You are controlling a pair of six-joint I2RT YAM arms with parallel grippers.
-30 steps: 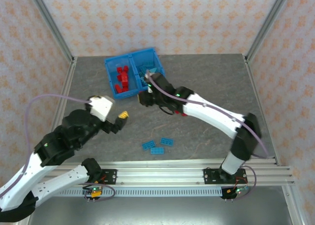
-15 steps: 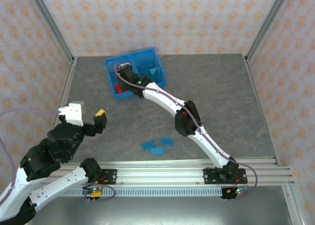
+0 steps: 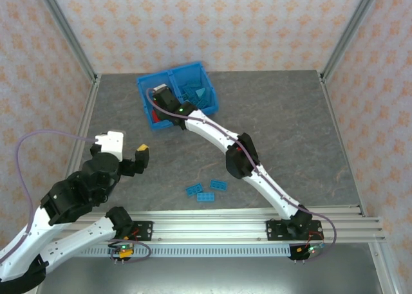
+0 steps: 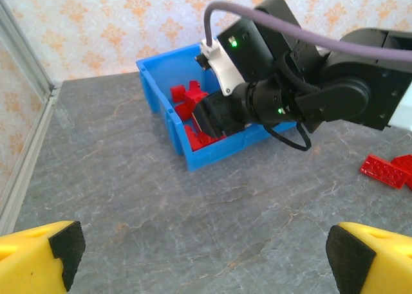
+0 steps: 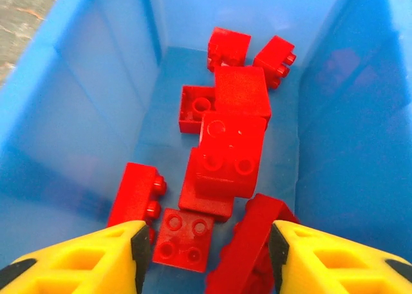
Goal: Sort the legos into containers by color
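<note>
The blue bin (image 3: 207, 94) stands at the back of the table. My right gripper (image 5: 207, 255) hangs open inside its left compartment (image 5: 96, 101), above several red legos (image 5: 228, 152). A flat red brick (image 5: 182, 239) and a tilted red one (image 5: 252, 242) lie below the gap between its yellow fingers (image 5: 103, 258), neither held. In the top view the right gripper (image 3: 159, 109) dips into that compartment, and light blue legos (image 3: 193, 91) fill the right one. My left gripper (image 4: 206, 255) is wide open over bare table, short of the bin (image 4: 212, 154).
Three light blue bricks (image 3: 206, 191) lie on the table near the front rail. Red bricks (image 4: 386, 170) lie on the table beneath the right arm (image 3: 232, 149). Metal frame posts (image 3: 71, 43) and patterned walls ring the table.
The right arm swung from mid-table to the bin's left compartment. The left arm pulled back to the left, then came a little forward and right again.
</note>
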